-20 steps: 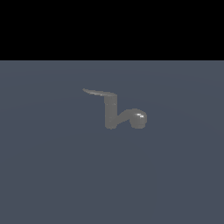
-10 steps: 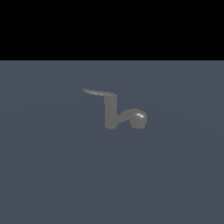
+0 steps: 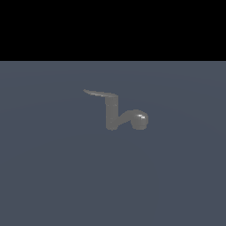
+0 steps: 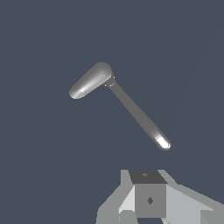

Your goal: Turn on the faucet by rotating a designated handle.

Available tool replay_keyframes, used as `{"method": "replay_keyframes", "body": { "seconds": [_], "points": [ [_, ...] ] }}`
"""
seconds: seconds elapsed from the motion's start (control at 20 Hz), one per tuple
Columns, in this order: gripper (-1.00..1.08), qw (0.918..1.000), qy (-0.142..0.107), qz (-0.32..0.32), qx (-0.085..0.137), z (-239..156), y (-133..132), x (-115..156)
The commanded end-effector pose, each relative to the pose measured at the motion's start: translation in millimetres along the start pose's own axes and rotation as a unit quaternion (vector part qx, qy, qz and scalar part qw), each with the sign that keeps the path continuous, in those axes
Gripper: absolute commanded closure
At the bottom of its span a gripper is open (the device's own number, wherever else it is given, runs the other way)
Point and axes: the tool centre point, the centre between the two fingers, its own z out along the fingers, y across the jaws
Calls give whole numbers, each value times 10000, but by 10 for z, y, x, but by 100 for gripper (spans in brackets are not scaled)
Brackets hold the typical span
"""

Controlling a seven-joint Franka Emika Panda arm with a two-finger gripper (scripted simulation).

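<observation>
Dim, flat, shadowless render (slightly soft); glints mark the faucet (image 3: pixel 118 115).

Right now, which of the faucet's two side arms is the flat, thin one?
The handle, leaving the post top toward the exterior view's left; the spout is thicker, with a shiny bulb.

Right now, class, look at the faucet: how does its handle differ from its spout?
In the exterior view, the handle is a thin, flat blade, while the spout is thicker and ends in a shiny rounded bulb. The handle sticks out from the top of the post toward the exterior view's left; the spout leaves lower down and curves toward the exterior view's right. Both are dull grey and belong to the same faucet.
</observation>
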Motion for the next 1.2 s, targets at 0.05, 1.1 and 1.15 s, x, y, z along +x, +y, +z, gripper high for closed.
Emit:
{"method": "replay_keyframes", "body": {
  "seconds": [0.05, 1.1, 1.15],
  "points": [
    [108, 9989, -65, 462, 64, 200, -196, 208],
    [108, 9460, 162, 3235, -109, 1740, -1174, 1192],
    [108, 9419, 204, 3349, -124, 1816, -1209, 1226]
  ]
}}
